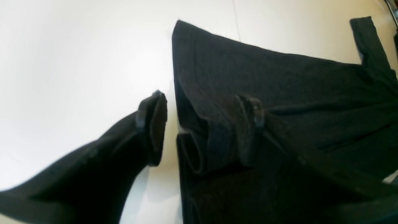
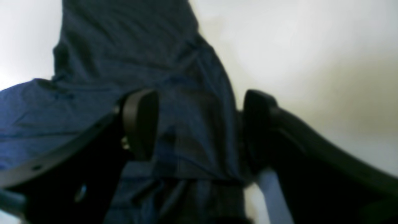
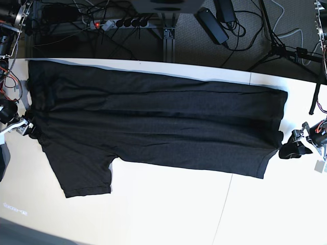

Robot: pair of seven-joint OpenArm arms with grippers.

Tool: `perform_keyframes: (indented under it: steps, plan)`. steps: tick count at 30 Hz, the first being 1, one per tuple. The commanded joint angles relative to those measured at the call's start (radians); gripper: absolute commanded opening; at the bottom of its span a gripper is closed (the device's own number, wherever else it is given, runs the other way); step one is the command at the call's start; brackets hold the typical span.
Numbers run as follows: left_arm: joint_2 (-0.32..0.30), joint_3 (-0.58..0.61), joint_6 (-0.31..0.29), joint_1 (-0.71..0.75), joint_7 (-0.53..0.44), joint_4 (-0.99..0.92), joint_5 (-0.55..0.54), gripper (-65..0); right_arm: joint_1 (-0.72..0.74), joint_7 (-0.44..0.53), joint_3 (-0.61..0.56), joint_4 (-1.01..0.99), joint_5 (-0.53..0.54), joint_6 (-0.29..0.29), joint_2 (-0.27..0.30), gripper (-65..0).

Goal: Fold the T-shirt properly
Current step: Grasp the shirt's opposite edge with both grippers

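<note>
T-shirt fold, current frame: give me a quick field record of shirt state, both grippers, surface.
shirt: T-shirt lying lengthwise across the table, plain dark side up, one sleeve out toward the near edge
fold state: one long side folded over, sleeve not yet folded
left gripper: open, fingers astride the shirt's edge
right gripper: open, fingers astride the opposite end
held: nothing

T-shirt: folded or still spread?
Partly folded: T-shirt lies lengthwise on the table, far side doubled over, one sleeve still out.

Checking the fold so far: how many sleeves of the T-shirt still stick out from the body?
1. A sleeve sticks out toward the table's near edge. The other seems folded in along the far side of the T-shirt, hidden.
</note>
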Motion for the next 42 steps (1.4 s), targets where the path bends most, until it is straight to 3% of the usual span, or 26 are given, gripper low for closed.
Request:
perform_keyframes:
  steps: [1, 11, 16, 21, 29, 35, 42]
  plan:
    - [-0.027, -0.010, -0.024, -0.021, -0.021, 0.015, -0.013, -27.9, 0.018, 0.015, 0.007, 0.011, 0.014, 0.077, 0.026, -22.0]
    - [-0.038, -0.159, -0.024, -0.010, 0.009, 0.034, -0.016, -27.9, 0.028, 0.016, 0.007, 0.011, 0.014, 0.077, 0.029, -22.0]
    - [-0.041, -0.159, -0.024, 0.042, 0.003, 0.034, -0.016, -27.9, 0.028, 0.039, 0.007, 0.011, 0.014, 0.077, 0.028, -22.0]
    - [-0.029, -0.159, -0.024, 0.040, -0.079, 0.034, -0.007, -27.9, 0.031, 0.071, 0.007, 0.011, 0.013, 0.077, 0.029, -22.0]
    - [0.026, -0.085, -0.024, -0.025, -0.128, 0.023, 0.105, -27.9, 0.150, 0.083, 0.007, 0.010, -0.134, 0.061, 0.028, -22.0]
    - [0.074, 0.021, -0.002, -0.105, -0.188, -0.147, 0.202, -27.9, 0.254, 0.082, 0.007, -0.029, -0.177, 0.061, 0.027, -22.0]
    - [0.113, 0.028, -0.003, -0.240, -0.226, -0.397, 0.219, -27.9, 0.256, 0.082, 0.007, -0.040, -0.173, 0.061, 0.025, -22.0]
